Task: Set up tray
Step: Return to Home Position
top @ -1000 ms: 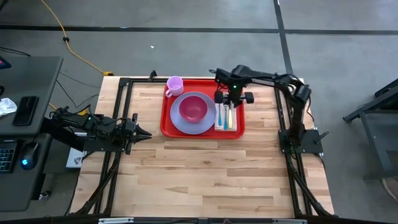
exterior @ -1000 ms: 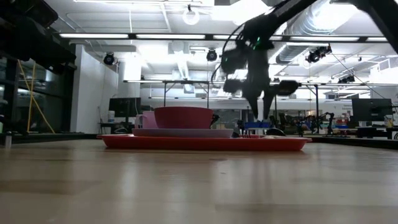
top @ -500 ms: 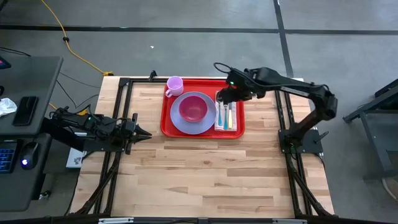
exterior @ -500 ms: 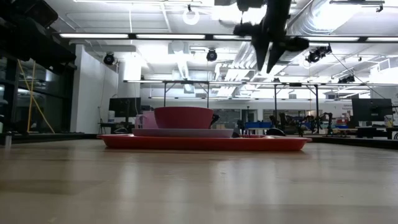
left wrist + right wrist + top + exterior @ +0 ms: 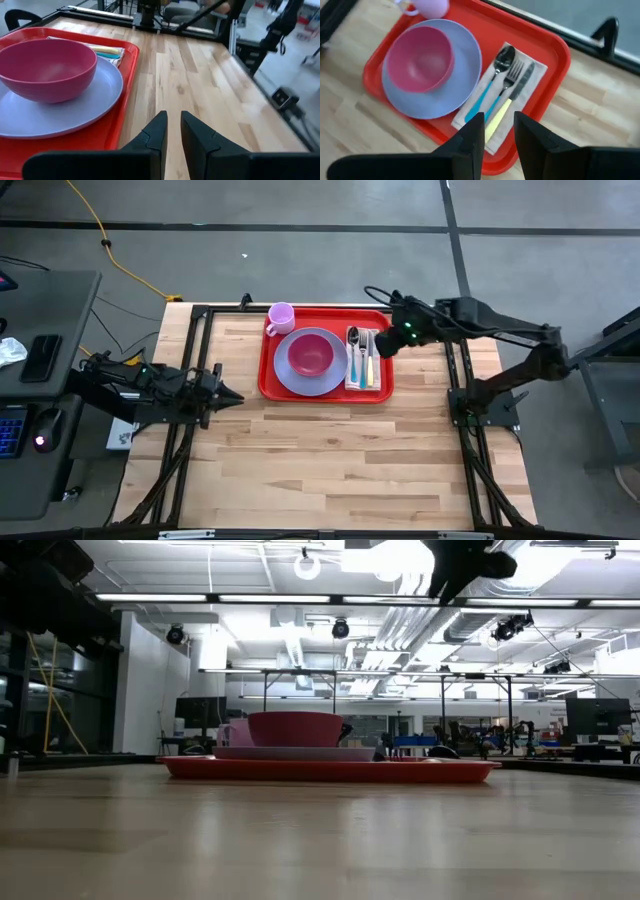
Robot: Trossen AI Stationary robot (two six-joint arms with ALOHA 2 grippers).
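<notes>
The red tray (image 5: 268, 383) lies at the table's far middle. On it rest a lavender plate (image 5: 288, 378) with a pink bowl (image 5: 310, 355), a lavender cup (image 5: 281, 317) at the far left corner, and a white napkin (image 5: 470, 116) bearing a spoon (image 5: 492, 82), fork (image 5: 507, 85) and knife (image 5: 512, 97) side by side. My right gripper (image 5: 383, 345) hangs high above the tray's right edge, tilted down, its fingers (image 5: 470, 135) a little apart and empty. My left gripper (image 5: 235, 395) waits left of the tray, low and near level, with a narrow empty gap (image 5: 173, 117).
Black frame rails (image 5: 196, 360) run along the table's left and right sides. Bare wood (image 5: 340, 460) fills the near half of the table. A desk with a keyboard and mouse (image 5: 40, 380) stands beyond the left edge.
My right gripper has risen from just above the cutlery on the napkin, going up and toward the table's right edge while turning at the wrist. In the low view it has climbed to the picture's top. The spoon, fork and knife stay on the napkin.
</notes>
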